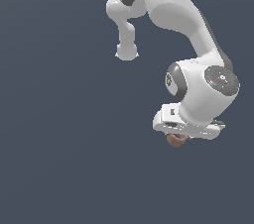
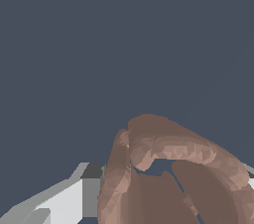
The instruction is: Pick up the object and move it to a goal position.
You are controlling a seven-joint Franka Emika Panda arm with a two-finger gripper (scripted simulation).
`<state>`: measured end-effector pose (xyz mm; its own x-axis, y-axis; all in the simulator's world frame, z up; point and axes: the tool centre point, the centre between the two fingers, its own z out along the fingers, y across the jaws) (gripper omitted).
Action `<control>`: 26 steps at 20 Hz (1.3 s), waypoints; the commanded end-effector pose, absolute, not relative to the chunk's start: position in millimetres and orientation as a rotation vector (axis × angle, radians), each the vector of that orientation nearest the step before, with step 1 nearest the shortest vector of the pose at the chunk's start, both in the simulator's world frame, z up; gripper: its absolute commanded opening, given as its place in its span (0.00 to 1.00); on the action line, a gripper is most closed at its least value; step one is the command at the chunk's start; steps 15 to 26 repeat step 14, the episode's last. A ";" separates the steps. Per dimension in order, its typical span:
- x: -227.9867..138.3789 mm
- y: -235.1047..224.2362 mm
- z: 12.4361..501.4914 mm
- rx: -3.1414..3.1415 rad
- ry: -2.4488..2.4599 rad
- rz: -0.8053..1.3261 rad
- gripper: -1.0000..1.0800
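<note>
Glossy white arm point(image 1: 198, 25) with rounded links, dark grey joints.

Flat dark slate-blue backdrop point(image 1: 59, 143) fills both views. Uniform colour, no texture, no edges or seams visible. Cannot tell floor from wall. No other non-task items.

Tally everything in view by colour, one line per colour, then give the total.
Reddish-brown: 1, the ring, sitting at the gripper
White: 1, the robot arm
Total: 2
</note>
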<state>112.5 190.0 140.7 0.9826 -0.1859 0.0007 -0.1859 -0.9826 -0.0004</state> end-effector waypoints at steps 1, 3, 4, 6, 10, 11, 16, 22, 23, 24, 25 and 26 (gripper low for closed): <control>114.5 205.5 150.0 -3.128 0.296 0.000 0.00; 115.9 214.5 155.1 -3.128 0.296 0.000 0.00; 116.5 218.1 157.2 -3.128 0.296 0.000 0.00; 117.6 223.9 160.6 -3.128 0.296 0.000 0.00; 119.1 230.5 164.3 -3.128 0.296 0.000 0.00; 119.3 231.4 164.9 -3.128 0.295 0.000 0.00; 119.7 232.2 165.3 -3.128 0.295 0.000 0.00; 119.7 232.2 165.3 -3.128 0.295 0.000 0.00; 119.7 232.2 165.3 -3.128 0.295 0.000 0.00; 119.7 232.2 165.3 -3.128 0.295 0.000 0.00; 119.7 232.2 165.3 -3.128 0.295 0.000 0.00; 119.7 232.2 165.3 -3.128 0.295 0.000 0.00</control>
